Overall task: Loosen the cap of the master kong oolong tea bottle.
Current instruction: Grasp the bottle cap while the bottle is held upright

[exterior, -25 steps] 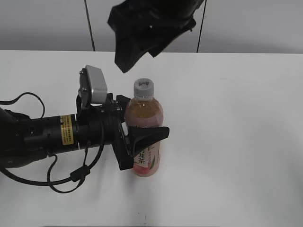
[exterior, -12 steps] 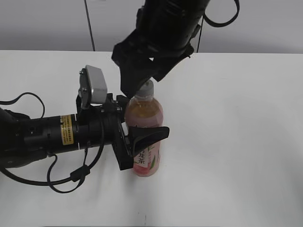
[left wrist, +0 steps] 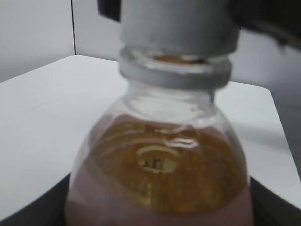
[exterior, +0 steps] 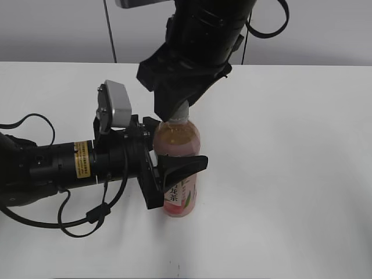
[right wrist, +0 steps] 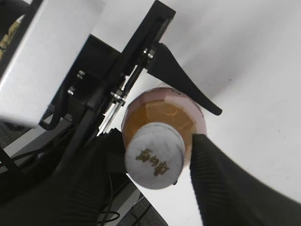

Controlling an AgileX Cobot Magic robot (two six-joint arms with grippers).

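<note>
The master kong oolong tea bottle (exterior: pixel 181 142) stands upright on the white table, amber-pink tea inside. My left gripper (exterior: pixel 172 152) comes in from the left and is shut on its body; its black fingers (right wrist: pixel 188 87) flank the bottle below the shoulder. In the left wrist view the bottle (left wrist: pixel 160 165) fills the frame, with the cap (left wrist: pixel 178 23) at the top. My right gripper (exterior: pixel 177 107) hangs over the bottle and hides most of the cap. Seen from the right wrist, the white printed cap (right wrist: pixel 154 161) sits between the two fingers of the gripper (right wrist: pixel 155 157), with a narrow gap to the right finger (right wrist: pixel 221 179).
The white table (exterior: pixel 290 174) spreads around the bottle, with a grey wall behind it. My left arm's black body and cables (exterior: pixel 58 168) lie across the table's left side, with its white camera block (exterior: pixel 116 104) just left of the bottle neck.
My right gripper has come down from above the bottle until its fingers straddle the cap, and its jaws have narrowed. The left gripper and the bottle have stayed put.
</note>
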